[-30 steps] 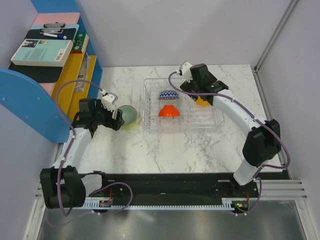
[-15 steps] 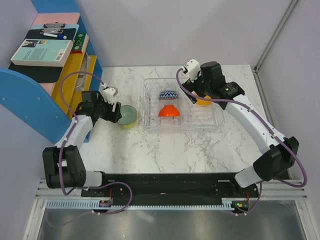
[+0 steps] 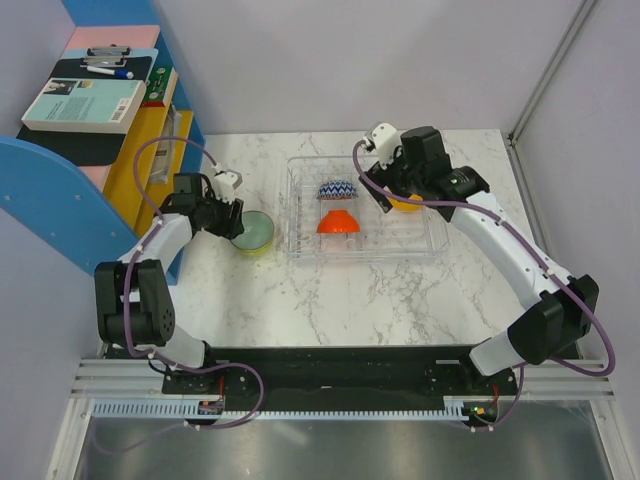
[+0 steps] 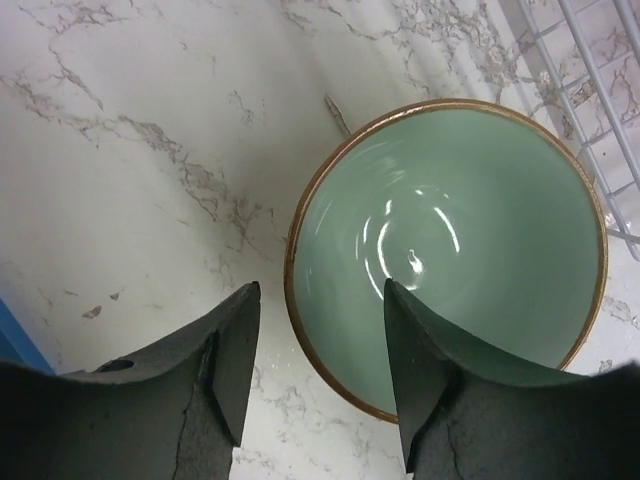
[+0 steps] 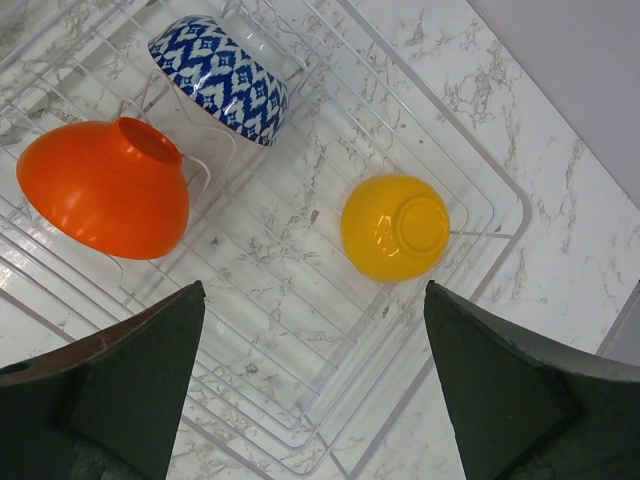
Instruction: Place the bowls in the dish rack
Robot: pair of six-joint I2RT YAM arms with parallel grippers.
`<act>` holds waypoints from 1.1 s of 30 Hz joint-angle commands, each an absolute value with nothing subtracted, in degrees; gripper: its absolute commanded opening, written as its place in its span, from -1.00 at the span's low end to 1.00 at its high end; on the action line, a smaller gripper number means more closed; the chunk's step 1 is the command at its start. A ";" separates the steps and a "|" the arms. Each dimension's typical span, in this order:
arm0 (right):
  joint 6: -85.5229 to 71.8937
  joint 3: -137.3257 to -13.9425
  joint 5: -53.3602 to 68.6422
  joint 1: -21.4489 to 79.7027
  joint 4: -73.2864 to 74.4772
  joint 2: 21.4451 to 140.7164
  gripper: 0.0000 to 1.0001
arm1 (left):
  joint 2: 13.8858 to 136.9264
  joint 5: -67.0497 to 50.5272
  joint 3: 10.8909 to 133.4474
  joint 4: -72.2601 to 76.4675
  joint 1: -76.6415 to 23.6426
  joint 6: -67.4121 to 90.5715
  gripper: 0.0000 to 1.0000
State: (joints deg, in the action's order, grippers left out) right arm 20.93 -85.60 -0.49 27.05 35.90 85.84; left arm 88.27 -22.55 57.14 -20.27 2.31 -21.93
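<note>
At the left of the top view, the left gripper (image 4: 320,305) was spread, one finger outside and one over the inside of the mint bowl (image 4: 470,230). The bowl sat upright on the counter (image 4: 130,150) near the rack (image 3: 432,238). It looked light, stiff and glossy, so probably slippery, and a pinch across the rim wall seemed best. In the rack lay the blue bowl (image 5: 220,75), orange bowl (image 5: 100,190) and yellow bowl (image 5: 395,228), bottoms up. The right gripper (image 5: 312,300) hung above them, spread wide and empty.
</note>
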 commanded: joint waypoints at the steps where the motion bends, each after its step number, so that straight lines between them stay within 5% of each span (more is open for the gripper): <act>1: 19.95 -84.82 1.49 27.25 35.07 83.23 0.95 | 89.29 -21.80 60.12 -20.39 0.88 -23.38 0.13; 15: 19.69 -83.76 2.20 27.16 34.63 82.18 0.95 | 91.05 -20.13 60.82 -21.36 -1.58 -23.82 -0.21; 22: 19.51 -83.50 2.11 27.16 34.45 81.74 0.95 | 91.23 -19.34 61.35 -21.80 -2.29 -24.08 -0.96; 33: 18.11 -84.20 3.51 27.16 34.10 81.91 0.95 | 87.11 -23.37 65.21 -25.22 -2.37 -23.47 -0.96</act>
State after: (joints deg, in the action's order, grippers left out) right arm 19.88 -83.70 1.74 27.05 35.79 83.72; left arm 90.35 -20.64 62.06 -22.65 -2.02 -22.37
